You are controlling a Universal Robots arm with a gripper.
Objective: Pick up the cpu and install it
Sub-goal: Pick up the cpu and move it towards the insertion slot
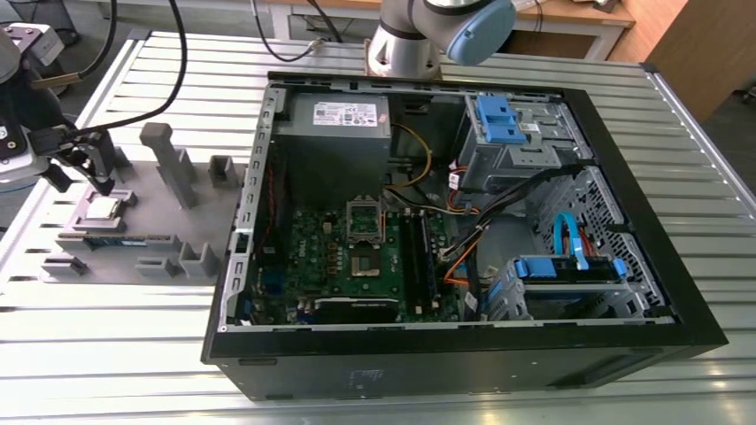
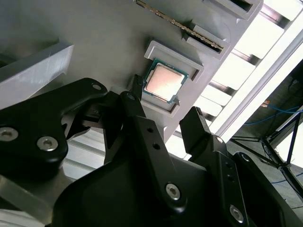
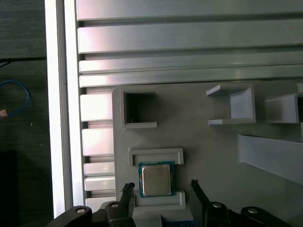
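The arm point(image 1: 408, 44) is a silver-grey tube with a pale blue cap point(image 1: 479, 31) on its joint, at twelve o'clock in the exterior view. Thin black cables point(image 1: 182, 53) loop to its wrist at ten o'clock. The claw point(image 2: 163, 106) is matt black. Its two slim fingers point(image 2: 142, 137) are angular linked plates studded with round silver screws point(image 2: 173, 190).

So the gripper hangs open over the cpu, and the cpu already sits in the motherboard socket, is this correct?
One part is wrong. The cpu is not in the motherboard socket: it lies in a recess of the grey holder tray on the slatted table, as the first wrist view shows. The rest is right: the gripper hangs open over it, a finger on each side, not touching it.
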